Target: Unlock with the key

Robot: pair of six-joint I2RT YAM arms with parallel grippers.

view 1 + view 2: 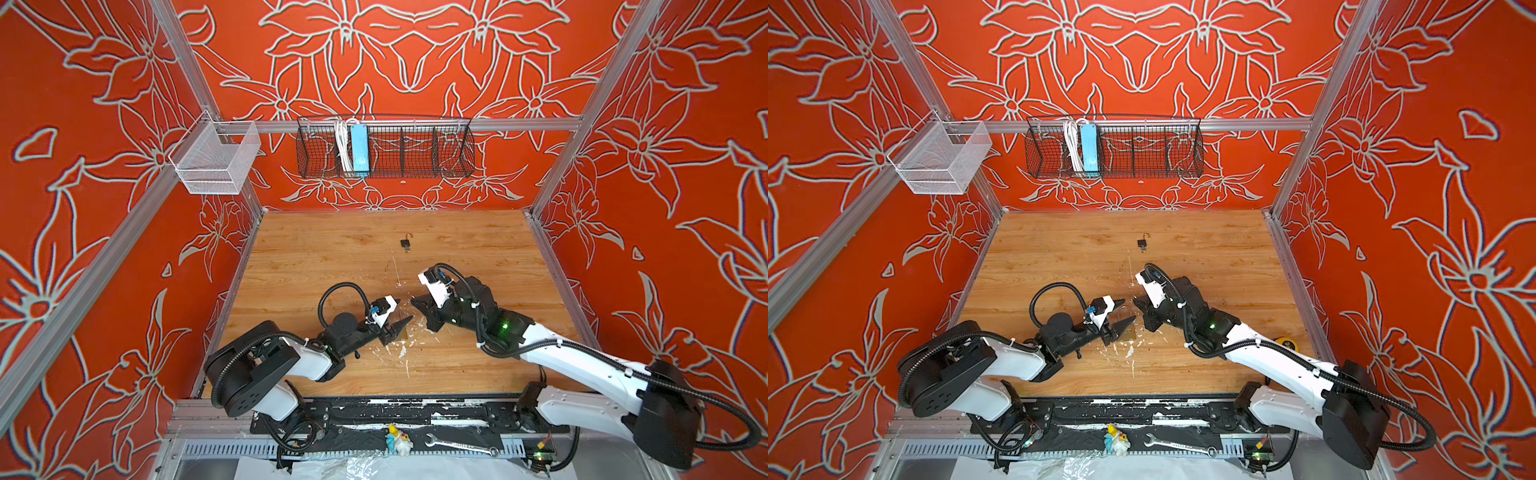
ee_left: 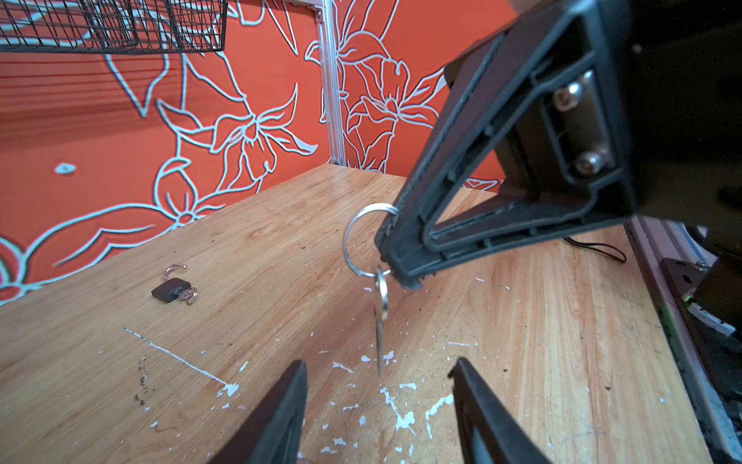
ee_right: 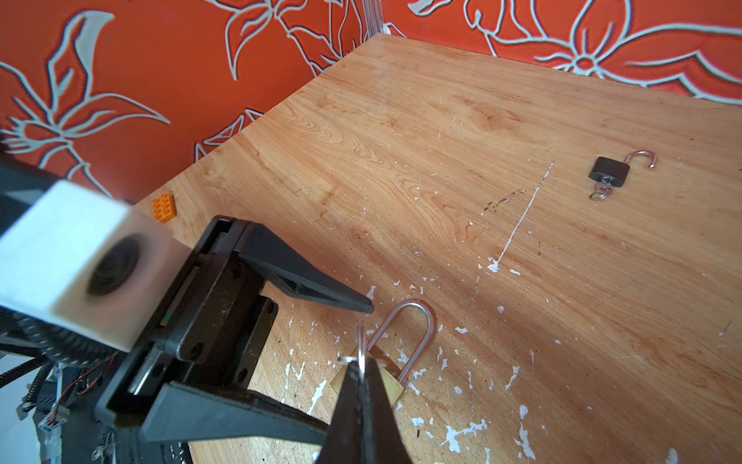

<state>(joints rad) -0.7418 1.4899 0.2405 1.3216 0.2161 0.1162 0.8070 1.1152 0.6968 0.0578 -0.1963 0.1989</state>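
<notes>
Nearest to us, off the desk's near edge, a silver open-ended wrench (image 1: pixel 461 444) and a small yellow-and-white toy figure (image 1: pixel 397 440) lie on the black mounting rail, clear of the work.

Just in from the middle of the near edge of the scuffed wooden desk (image 1: pixel 457 249), the two arms meet. The right gripper (image 2: pixel 395 261) is clamped on a thin silver key ring (image 2: pixel 345 245), and the flat silver key (image 2: pixel 380 317) dangles from it, blade down, above the paint-flecked wood. We judge this grip is for carrying only: held by the ring, the key swings and cannot be aimed. The left gripper (image 1: pixel 406 309) has its jaws apart and holds nothing. In the left wrist view its fingers (image 2: pixel 297 373) flank the hanging blade, which we read as readiness to take the key.

Under the right gripper lies the task's brass padlock with a long silver shackle (image 3: pixel 391 383), flat on the desk, its shackle apparently closed. The gripper hides much of its body, and we cannot see the keyhole.

An orange toy brick (image 3: pixel 164 207) sits near the desk's left edge. Further back, mid-desk, a small black padlock (image 1: pixel 406 243) lies with its shackle open and a key in it, well apart from the arms.

On the far wall hangs a black wire basket (image 1: pixel 415 153), and on the left wall a white mesh basket (image 1: pixel 216 162).
</notes>
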